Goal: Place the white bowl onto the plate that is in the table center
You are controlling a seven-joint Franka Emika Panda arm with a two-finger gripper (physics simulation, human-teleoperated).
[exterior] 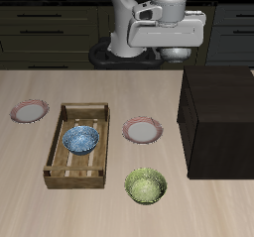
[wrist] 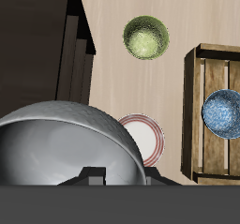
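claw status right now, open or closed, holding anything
Claw: its jaws are hidden behind the white bowl, which fills the wrist view right at it. It appears to be holding the bowl.

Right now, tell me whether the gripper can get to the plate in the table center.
Probably yes: the plate lies bare in the gap between the crate and the dark cabinet, with nothing over it.

A simulated kitchen: dark drawer cabinets (exterior: 50, 33) stand behind the arm, and below its pincer a wooden table (exterior: 99, 206) carries bowls and plates.
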